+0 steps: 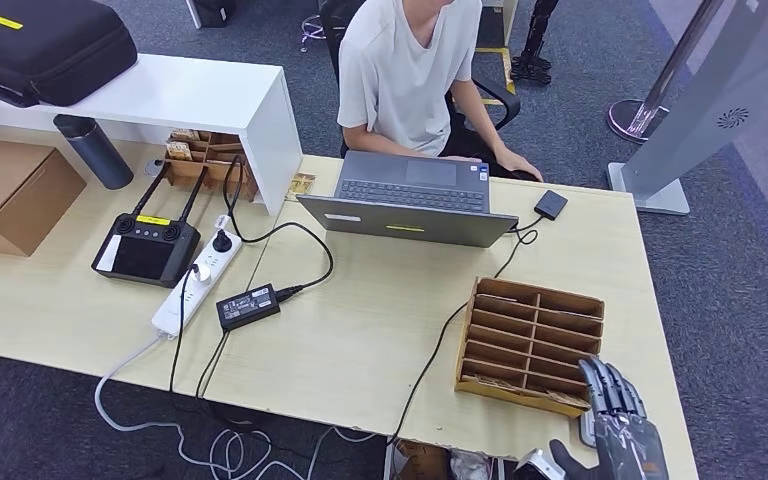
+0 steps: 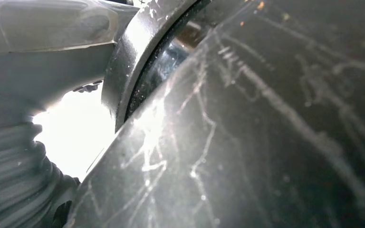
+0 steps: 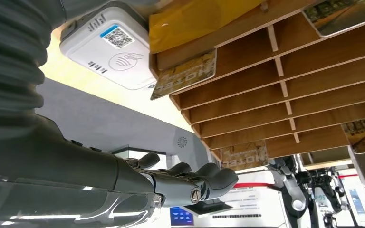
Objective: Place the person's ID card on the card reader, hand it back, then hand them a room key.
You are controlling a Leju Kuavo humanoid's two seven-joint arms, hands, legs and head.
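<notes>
My right hand (image 1: pixel 615 420) hovers at the table's front right corner, just beside the wooden card rack (image 1: pixel 530 345). Its fingers (image 3: pixel 190 183) are stretched out with nothing in them. The white card reader (image 3: pixel 111 47) lies next to the rack's near corner. Hotel key cards (image 3: pixel 185 73) stick out of the rack's slots (image 3: pixel 275 95). The person (image 1: pixel 405 70) sits across the table with one hand (image 1: pixel 520 165) by a laptop. Of my left hand, the grey ribbed cover (image 2: pixel 9 180) is seen against dark body parts, and its fingers are hidden.
An open laptop (image 1: pixel 415 195) faces the person, with a small black device (image 1: pixel 550 204) beside it. A cable runs across the table to the rack's left. A power strip (image 1: pixel 195 285), adapter (image 1: pixel 248 305), controller (image 1: pixel 145 250) and cardboard box (image 1: pixel 10 190) sit further left.
</notes>
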